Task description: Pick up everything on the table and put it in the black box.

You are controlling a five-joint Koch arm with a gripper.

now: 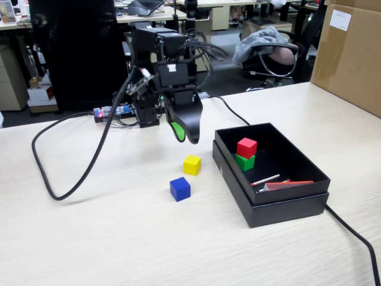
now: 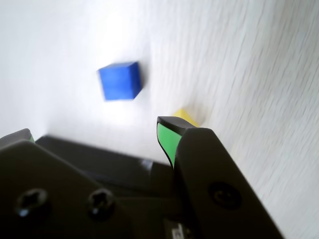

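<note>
Empty tool (image 1: 184,136), parted wide, above blue cube (image 1: 191,164) (third pickup, likely); next: descend, straddle, close.

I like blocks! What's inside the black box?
Inside the black box: a red block on a green block, plus sticks. The near wall hides some floor.

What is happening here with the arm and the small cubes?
A small robot arm is clearing cubes from the table into the black box. The red cube sits on the green cube inside the box. The yellow cube and blue cube remain on the table. The gripper hangs open and empty above the blue one.
</note>
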